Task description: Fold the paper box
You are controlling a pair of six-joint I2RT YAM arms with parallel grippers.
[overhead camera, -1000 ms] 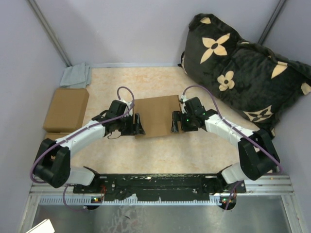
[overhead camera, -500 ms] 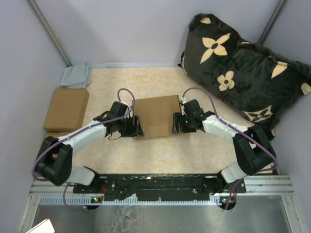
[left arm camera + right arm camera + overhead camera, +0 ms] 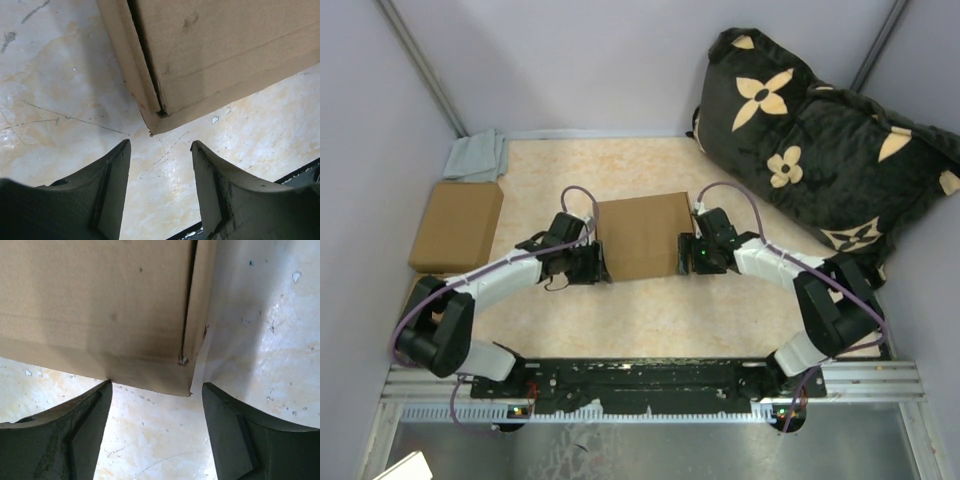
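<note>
The paper box (image 3: 640, 235) is a plain brown cardboard box, folded shut, lying flat in the middle of the table. My left gripper (image 3: 603, 263) is open at the box's near left corner, not holding it; the left wrist view shows that corner (image 3: 160, 112) just beyond my spread fingertips (image 3: 120, 155). My right gripper (image 3: 681, 255) is open at the box's near right corner; the right wrist view shows the box edge (image 3: 145, 370) between and just past the fingertips (image 3: 102, 392), one tip touching the edge.
A flat brown cardboard block (image 3: 457, 225) lies at the left, a grey cloth (image 3: 477, 155) behind it. A large black cushion with cream flowers (image 3: 820, 140) fills the back right. Grey walls enclose the table.
Both grippers have come down a little; the right arm's elbow has drawn in leftward. Both stay open at the box's near corners.
</note>
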